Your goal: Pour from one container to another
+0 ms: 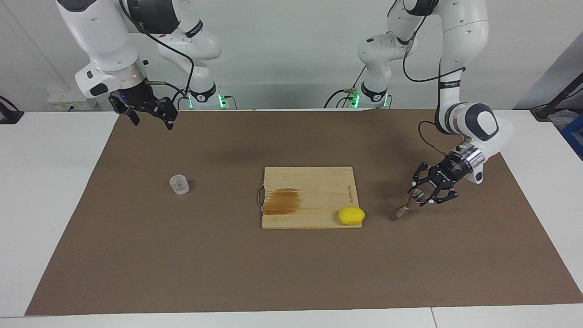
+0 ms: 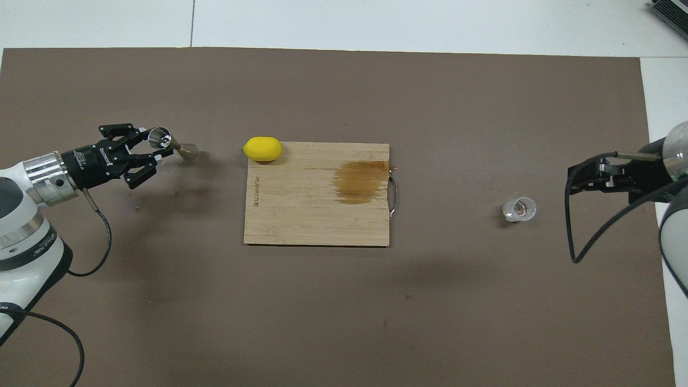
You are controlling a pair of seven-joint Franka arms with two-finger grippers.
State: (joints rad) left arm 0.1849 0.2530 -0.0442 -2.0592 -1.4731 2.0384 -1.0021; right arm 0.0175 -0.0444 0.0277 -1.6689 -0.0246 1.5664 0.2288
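**Tilting jigger in left jaws, cup alone on mat**

Left gripper sits low over the brown mat at the left arm's end of the counter, wrist angled down. Its jaws are clamped on the steel jigger, gripping one cone. Jigger is tilted well off upright, leaning partway over, free cone poking out past the jaws toward the lemon; cannot tell whether its lower end touches the mat.

Yellow lemon rests at the corner of the wooden cutting board, the corner closest to the left jaws, apart from the jigger tip. Board has a brown wet-looking stain near its metal handle, on the edge away from the left jaws.

Clear ridged cup stands upright on the mat toward the right arm's end, well apart from the left jaws and from the board.

Right gripper waits raised over the mat's edge close to its own base, jaws apart and holding nothing. Cup is clear of those jaws, untouched.
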